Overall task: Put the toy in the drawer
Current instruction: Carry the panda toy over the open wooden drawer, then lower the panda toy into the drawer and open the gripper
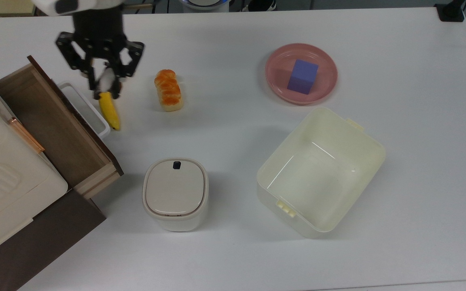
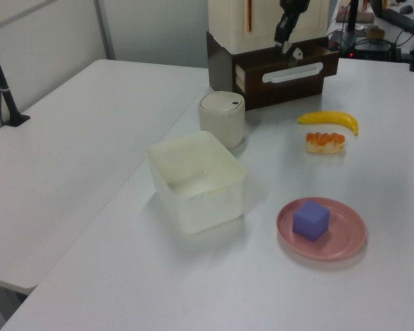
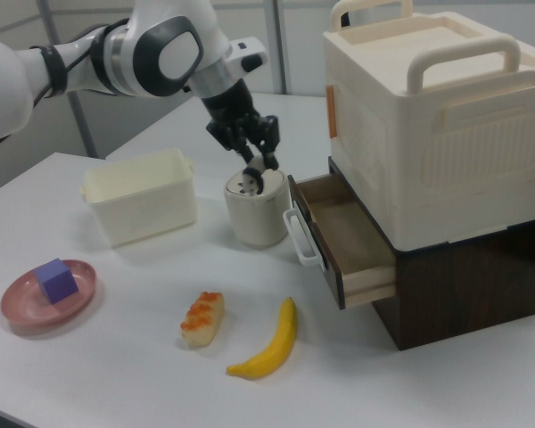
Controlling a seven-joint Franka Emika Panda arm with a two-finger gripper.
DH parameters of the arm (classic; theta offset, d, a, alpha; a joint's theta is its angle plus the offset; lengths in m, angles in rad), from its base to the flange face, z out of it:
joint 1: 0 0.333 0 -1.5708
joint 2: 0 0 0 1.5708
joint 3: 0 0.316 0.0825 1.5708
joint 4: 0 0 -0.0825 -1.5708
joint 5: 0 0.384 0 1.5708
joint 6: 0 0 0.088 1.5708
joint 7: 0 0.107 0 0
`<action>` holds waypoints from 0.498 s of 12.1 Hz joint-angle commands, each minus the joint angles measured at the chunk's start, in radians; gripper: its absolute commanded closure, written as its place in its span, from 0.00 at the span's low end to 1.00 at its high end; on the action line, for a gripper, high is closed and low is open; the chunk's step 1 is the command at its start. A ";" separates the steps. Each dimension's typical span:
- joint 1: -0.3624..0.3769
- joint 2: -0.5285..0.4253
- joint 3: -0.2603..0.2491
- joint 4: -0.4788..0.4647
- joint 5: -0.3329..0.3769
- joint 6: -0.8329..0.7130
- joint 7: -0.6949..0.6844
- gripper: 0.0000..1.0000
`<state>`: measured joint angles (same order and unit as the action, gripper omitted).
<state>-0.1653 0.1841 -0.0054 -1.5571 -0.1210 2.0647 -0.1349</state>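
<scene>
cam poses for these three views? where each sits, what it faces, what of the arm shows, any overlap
Top view: overhead, looking straight down at the table; the gripper holds the toy.
Left view: low, at the plate end, facing the drawer front; gripper above it.
Right view: low, at the banana side, facing across to the bin; whole forearm shows.
All share drawer, banana, bread loaf.

Banana (image 3: 269, 345) beside bread loaf (image 3: 202, 318); purple cube (image 1: 302, 76) on pink plate (image 1: 324, 87).
</scene>
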 commanded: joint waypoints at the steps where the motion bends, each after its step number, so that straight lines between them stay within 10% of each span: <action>1: -0.055 0.006 0.001 0.008 -0.017 0.076 -0.205 0.67; 6: -0.120 0.080 0.001 0.005 -0.046 0.241 -0.523 0.61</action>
<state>-0.2665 0.2224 -0.0056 -1.5543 -0.1349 2.2397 -0.5548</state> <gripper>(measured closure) 0.564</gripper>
